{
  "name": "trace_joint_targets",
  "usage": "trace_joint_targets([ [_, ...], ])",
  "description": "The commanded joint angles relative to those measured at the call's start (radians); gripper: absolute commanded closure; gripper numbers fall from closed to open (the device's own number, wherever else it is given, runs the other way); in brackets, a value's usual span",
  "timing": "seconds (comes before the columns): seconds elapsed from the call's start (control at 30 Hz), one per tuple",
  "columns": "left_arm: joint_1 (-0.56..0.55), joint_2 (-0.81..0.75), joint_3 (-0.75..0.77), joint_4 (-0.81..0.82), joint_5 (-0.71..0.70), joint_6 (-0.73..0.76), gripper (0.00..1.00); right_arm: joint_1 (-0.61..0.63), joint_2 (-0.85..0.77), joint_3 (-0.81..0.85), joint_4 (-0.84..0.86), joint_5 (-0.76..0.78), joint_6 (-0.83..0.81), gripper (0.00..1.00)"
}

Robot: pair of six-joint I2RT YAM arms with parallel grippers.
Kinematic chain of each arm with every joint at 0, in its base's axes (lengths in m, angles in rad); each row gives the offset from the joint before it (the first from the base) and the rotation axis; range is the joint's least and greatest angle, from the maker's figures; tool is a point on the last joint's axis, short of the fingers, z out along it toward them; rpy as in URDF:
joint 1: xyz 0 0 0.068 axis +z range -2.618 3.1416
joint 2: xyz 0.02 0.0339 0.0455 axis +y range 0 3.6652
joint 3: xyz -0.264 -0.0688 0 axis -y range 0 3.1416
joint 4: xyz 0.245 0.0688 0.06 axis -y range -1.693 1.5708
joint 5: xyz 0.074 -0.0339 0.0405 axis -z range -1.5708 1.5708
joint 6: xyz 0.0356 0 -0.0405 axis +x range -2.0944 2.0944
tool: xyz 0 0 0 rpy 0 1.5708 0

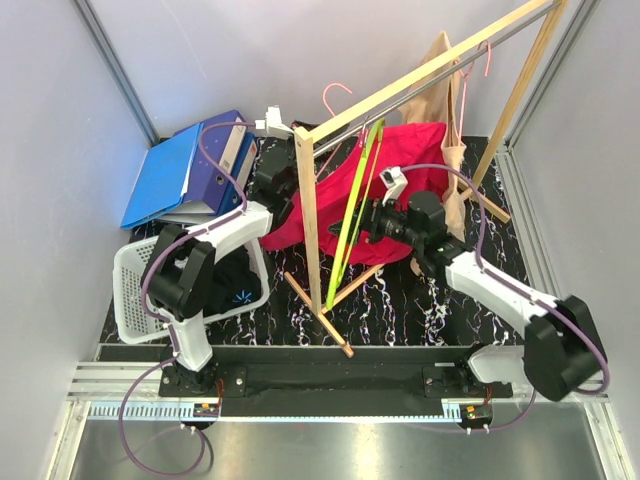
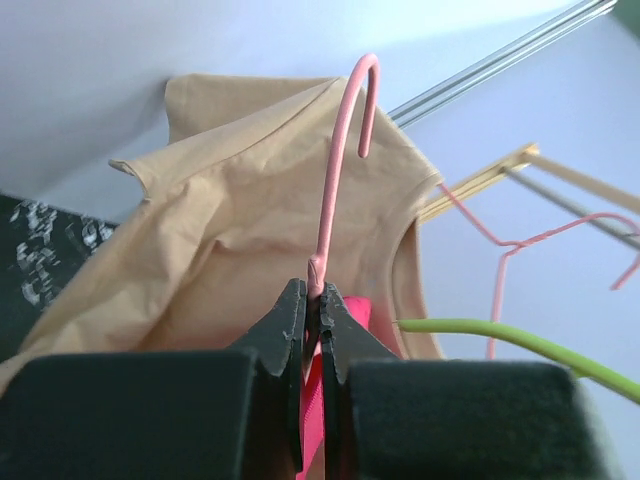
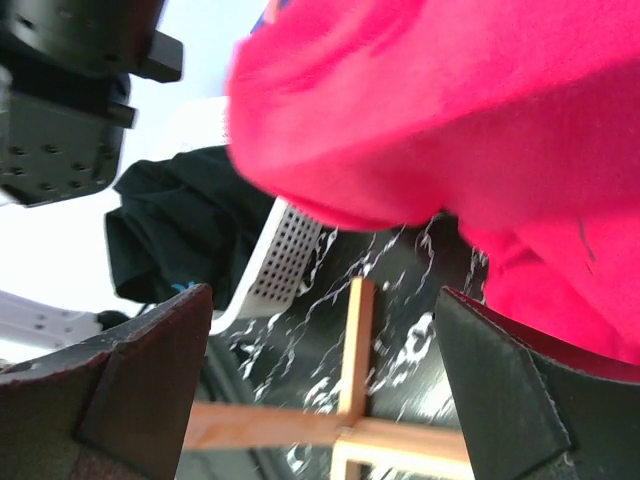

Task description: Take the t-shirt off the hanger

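Marble table (image 1: 400,300): L gripper (image 2: 315,320) pinches pink hanger (image 2: 335,170) neck, R gripper (image 3: 322,295) spread by red t-shirt (image 3: 450,130), seemingly still on.

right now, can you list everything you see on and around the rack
t-shirt: 1, red, below the rail, centre
pink hanger: 1, pink, neck in left gripper
top: 1, beige, hanging far right
green hanger: 1, yellow-green, mid-rack
spare hanger: 1, pink, by the rail
binders: 2, blue, rear left
basket: 1, white, left, holds dark garment
rack: 1, wood, metal rail
left gripper: shut on pink hanger
right gripper: open, in front of t-shirt
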Motion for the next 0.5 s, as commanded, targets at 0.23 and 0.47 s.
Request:
trace_joint_targets([
  [0.23, -0.001, 0.028, 0.077, 0.332, -0.122, -0.158, 1.0, 0.096, 0.28, -0.031, 0.506, -0.003, -0.133, 0.0],
  [0.47, -0.001, 0.008, 0.058, 0.332, -0.139, -0.141, 1.0, 0.148, 0.397, -0.009, 0.651, 0.012, -0.136, 0.0],
])
